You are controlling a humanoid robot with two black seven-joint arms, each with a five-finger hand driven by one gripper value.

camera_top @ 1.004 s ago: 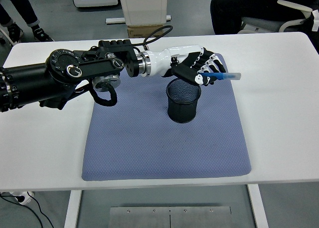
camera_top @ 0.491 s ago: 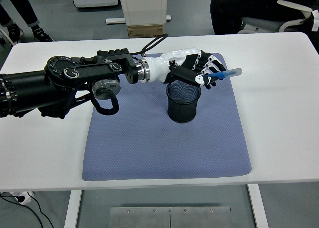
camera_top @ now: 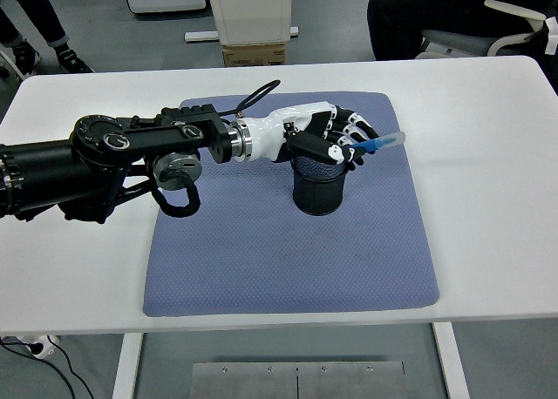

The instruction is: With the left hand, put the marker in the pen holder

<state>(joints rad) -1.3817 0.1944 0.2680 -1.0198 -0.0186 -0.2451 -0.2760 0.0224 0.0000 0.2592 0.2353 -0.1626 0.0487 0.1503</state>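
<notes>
Here we note the left robot hand (camera_top: 336,142) curled around the blue marker (camera_top: 377,144), held over the rim of the black mesh pen holder (camera_top: 317,183) on the blue mat (camera_top: 261,260). Marker lies nearly level, tip pointing right; tilting and dropping it remain. We read no labels or writing anywhere on the bench (camera_top: 488,199).

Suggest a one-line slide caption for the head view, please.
Left hand holds a blue marker over the black mesh pen holder on a blue mat.
</notes>
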